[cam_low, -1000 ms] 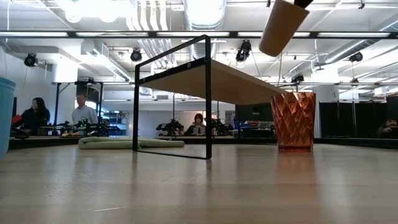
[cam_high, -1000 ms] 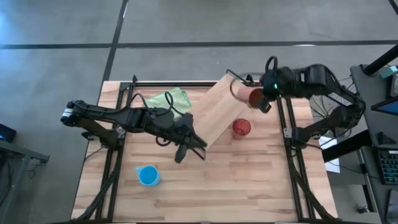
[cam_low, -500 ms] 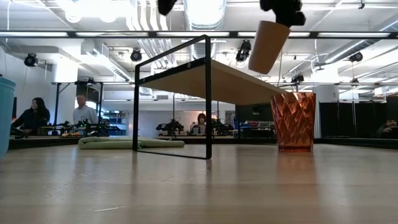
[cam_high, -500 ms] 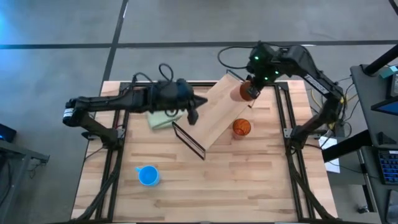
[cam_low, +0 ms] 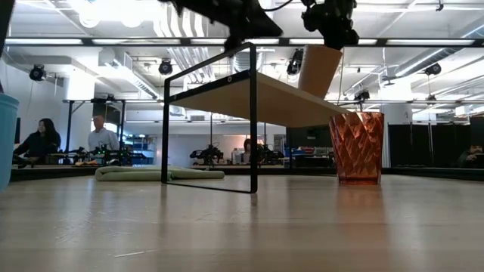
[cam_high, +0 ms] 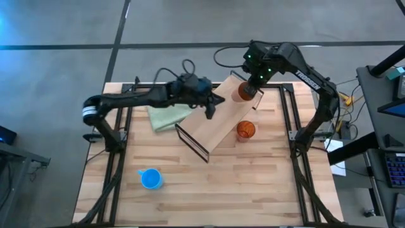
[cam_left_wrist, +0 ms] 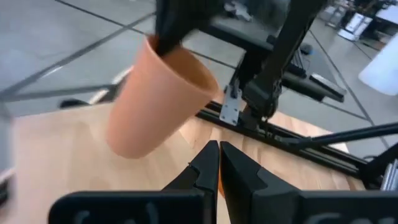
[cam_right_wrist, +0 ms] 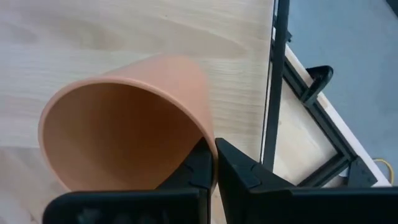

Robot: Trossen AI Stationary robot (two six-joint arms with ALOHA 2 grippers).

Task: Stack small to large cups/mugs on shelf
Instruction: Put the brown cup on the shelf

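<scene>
The orange-brown cup [cam_high: 245, 94] [cam_low: 318, 69] hangs tilted in my right gripper [cam_high: 254, 86] [cam_right_wrist: 214, 163] just over the far right end of the light-wood shelf [cam_high: 218, 120] [cam_low: 265, 94]. The shelf stands on its black wire legs. My left gripper [cam_high: 212, 113] [cam_left_wrist: 219, 158] is shut and empty above the middle of the shelf, pointing at the cup [cam_left_wrist: 158, 93]. The red tumbler [cam_high: 245, 130] [cam_low: 356, 147] stands on the table at the shelf's right side. The blue cup [cam_high: 150, 179] [cam_low: 6, 140] stands near the table's near left. My right gripper pinches the orange-brown cup's rim [cam_right_wrist: 202, 134], one finger inside the mouth and one outside the wall. It comes from above, slanting from the table's right. The cup is tilted, base lowest and close over the shelf board; whether the base touches the board I cannot tell.
A pale green cloth [cam_high: 166, 114] [cam_low: 159, 173] lies on the table's far left, partly under the left arm. Black frame rails [cam_high: 286, 120] run along both table sides. Bare wood stretches across the near half of the table. People sit in the room behind.
My left gripper has swung from the shelf's near side toward the far edge, then right, and now hangs over the shelf's middle. My right gripper has carried the orange-brown cup left and down, from higher over the shelf's far right end to just over it.
</scene>
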